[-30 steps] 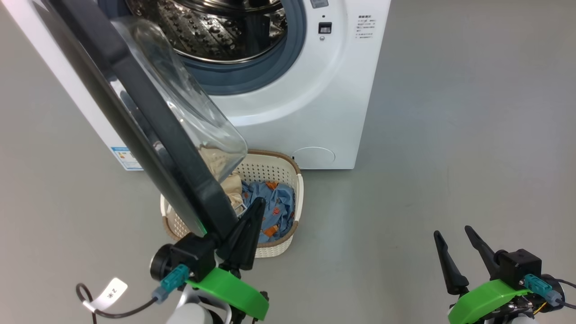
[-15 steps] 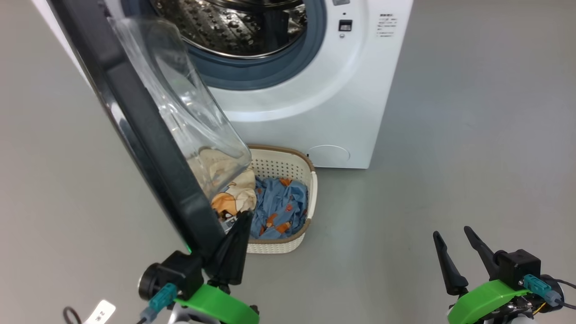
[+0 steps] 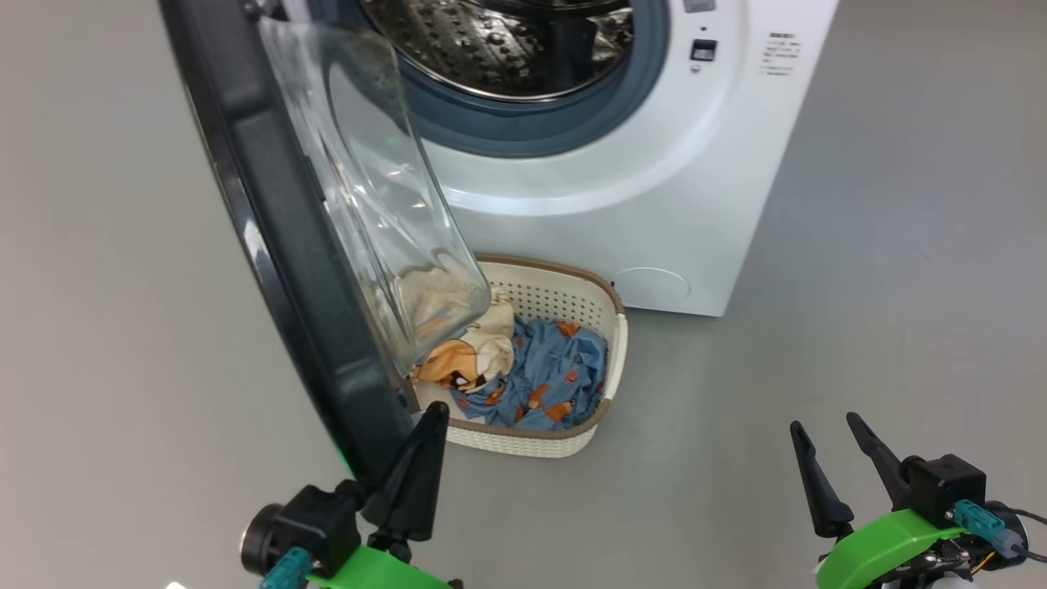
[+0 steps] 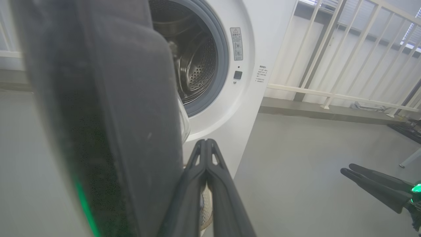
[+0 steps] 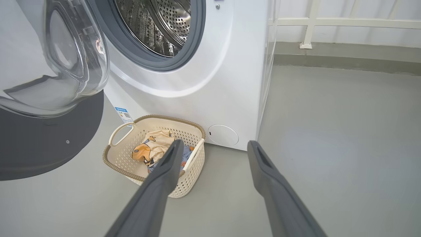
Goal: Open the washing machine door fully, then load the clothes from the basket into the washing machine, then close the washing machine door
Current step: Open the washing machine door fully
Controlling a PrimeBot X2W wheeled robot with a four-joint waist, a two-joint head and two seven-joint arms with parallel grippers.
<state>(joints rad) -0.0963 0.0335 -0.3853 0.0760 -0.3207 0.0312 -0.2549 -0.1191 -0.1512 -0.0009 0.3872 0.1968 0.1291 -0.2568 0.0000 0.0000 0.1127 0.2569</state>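
Door [image 3: 270, 245] is swung out from washer [image 3: 654, 204] and hung at an angle over the basket [image 3: 619, 327]; not judged fully open. Left fingers [image 3: 413, 478] are pressed together with nothing between them, laid at the door's lower inner rim; contact can't be confirmed. Right fingers [image 3: 816, 487] are spread wide and empty, low and well apart from everything. Door is judged stiff, fairly heavy and hinged: to be pushed on the dark plastic frame, not on the glass bowl [image 3: 384, 204], which is smooth, slippery and breakable. Clothes are piled in the basket on the floor just before the washer: cream garment [image 3: 483, 343] partly under the glass bowl, blue garment [image 3: 556, 368] beside it. Both are judged light, soft and limp; shape won't be kept, and ends may be trailed or snagged on the rim. A raised fold near the pile's middle is best pinched, blue one first as it's uncovered. Basket is judged light and easily shoved if cloth is dragged sideways.
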